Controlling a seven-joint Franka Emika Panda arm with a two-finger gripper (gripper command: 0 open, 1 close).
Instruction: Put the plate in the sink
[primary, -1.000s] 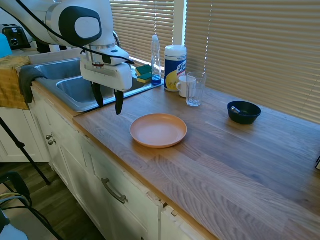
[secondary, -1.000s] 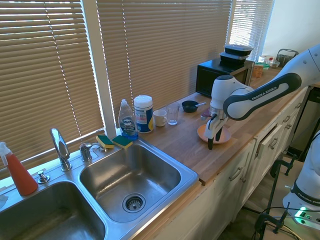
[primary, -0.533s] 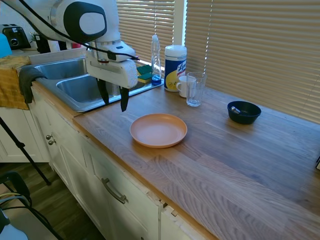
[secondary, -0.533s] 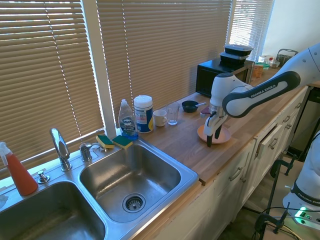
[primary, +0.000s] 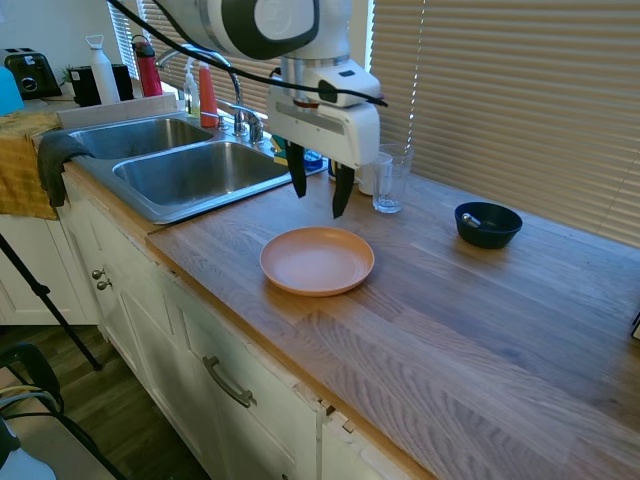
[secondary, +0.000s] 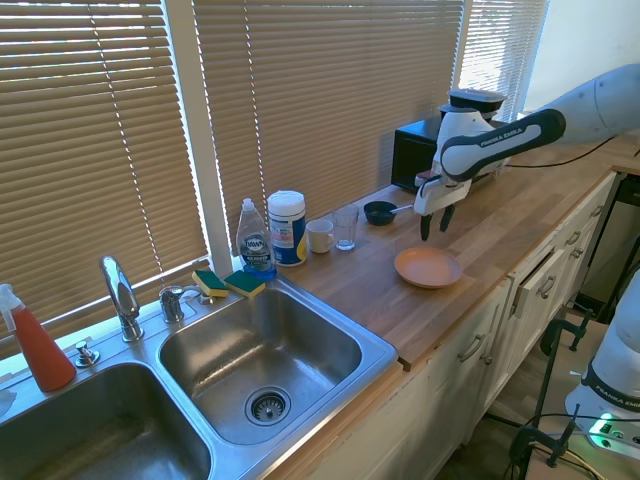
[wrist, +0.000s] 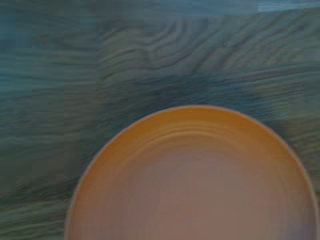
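Observation:
The peach-orange plate (primary: 317, 260) (secondary: 427, 267) lies flat on the wooden counter, and it fills the lower part of the wrist view (wrist: 192, 180). My gripper (primary: 319, 192) (secondary: 434, 221) hangs open above the plate's far edge, with nothing between its dark fingers. It does not touch the plate. The steel double-basin sink (primary: 160, 183) (secondary: 340, 320) is set into the counter at the arm's far side, with its curved faucet (secondary: 120, 296) behind it.
A dish-soap bottle (secondary: 256, 240), wipes canister (secondary: 286, 228), mug (secondary: 320, 236) and glass (primary: 390, 178) stand along the blinds. A dark blue bowl (primary: 487, 224) sits further along. Sponges (secondary: 228, 284) lie at the sink's back rim. A microwave (secondary: 420, 152) stands at the counter's end.
The arm has swung away from the sink side, along the counter. The gripper rose and now hangs over the plate's far edge. The plate has not moved.

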